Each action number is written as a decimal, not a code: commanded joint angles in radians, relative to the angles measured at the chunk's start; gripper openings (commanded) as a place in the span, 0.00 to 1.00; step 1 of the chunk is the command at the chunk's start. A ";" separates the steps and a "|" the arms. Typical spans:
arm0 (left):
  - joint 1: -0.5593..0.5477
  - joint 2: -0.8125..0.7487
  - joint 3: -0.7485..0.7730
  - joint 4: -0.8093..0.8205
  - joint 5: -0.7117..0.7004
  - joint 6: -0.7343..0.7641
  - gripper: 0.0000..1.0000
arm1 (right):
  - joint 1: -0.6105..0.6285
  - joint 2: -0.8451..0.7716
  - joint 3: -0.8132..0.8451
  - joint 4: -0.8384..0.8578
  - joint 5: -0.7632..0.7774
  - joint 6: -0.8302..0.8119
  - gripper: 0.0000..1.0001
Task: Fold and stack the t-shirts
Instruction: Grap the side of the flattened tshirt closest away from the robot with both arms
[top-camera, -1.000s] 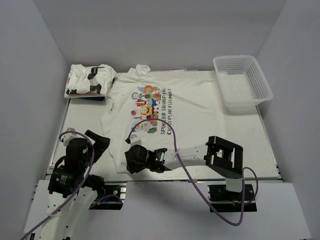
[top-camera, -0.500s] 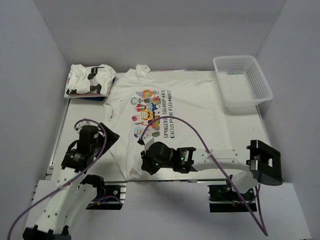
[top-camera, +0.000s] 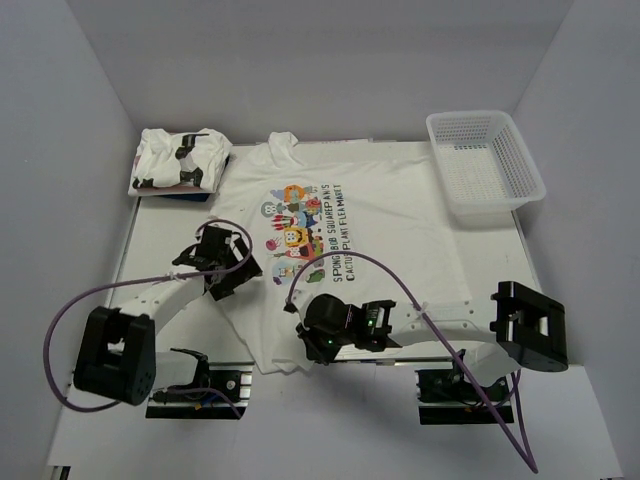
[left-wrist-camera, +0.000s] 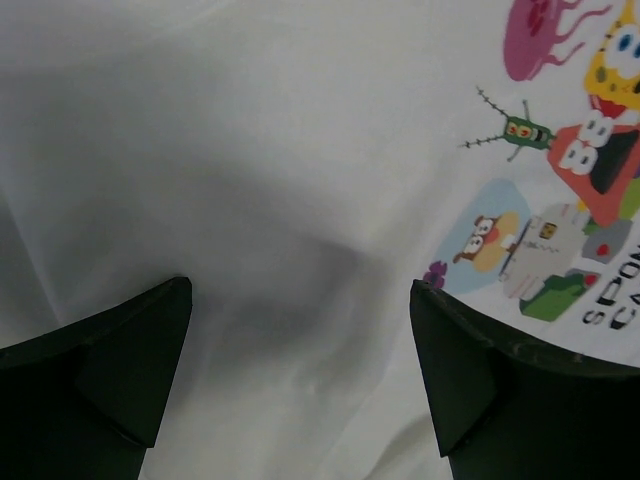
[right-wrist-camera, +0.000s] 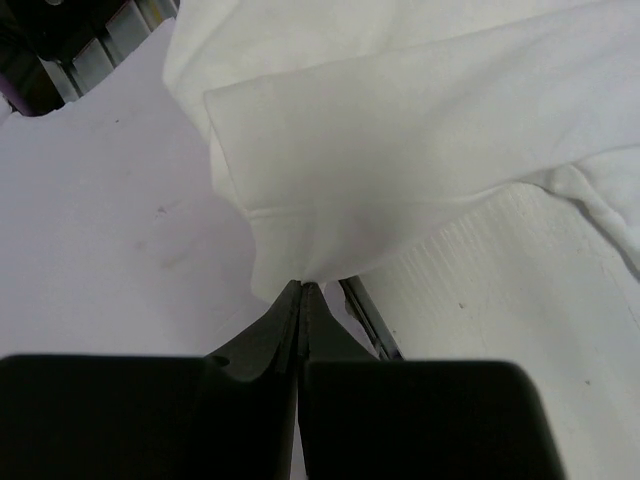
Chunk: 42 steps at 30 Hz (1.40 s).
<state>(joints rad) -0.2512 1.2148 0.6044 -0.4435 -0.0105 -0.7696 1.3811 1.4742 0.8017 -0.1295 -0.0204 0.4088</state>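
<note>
Clenching on the printed t-shirt (top-camera: 390, 220), right fingers (right-wrist-camera: 255, 345) grip its hem; left fingers (left-wrist-camera: 110, 360) gape above.

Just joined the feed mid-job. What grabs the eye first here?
The printed t-shirt lies spread across the middle of the table, its cartoon print facing up. The right hand is pinched shut on its near hem, while the left hand hangs open over its left side. A folded shirt sits at the far left corner, a basket at the far right.
</note>
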 joint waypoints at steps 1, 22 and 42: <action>-0.003 0.093 0.053 0.089 -0.026 0.061 1.00 | -0.008 -0.046 0.004 -0.007 0.016 0.002 0.00; 0.015 0.818 0.757 -0.181 -0.198 0.081 1.00 | -0.330 0.006 0.304 -0.121 -0.307 0.156 0.00; 0.006 0.536 0.833 -0.228 -0.180 0.256 1.00 | -0.517 -0.040 0.183 -0.274 0.479 0.177 0.74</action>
<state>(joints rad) -0.2440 1.8996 1.4277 -0.6445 -0.2012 -0.5407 0.8772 1.4815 0.9897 -0.3965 0.2733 0.6044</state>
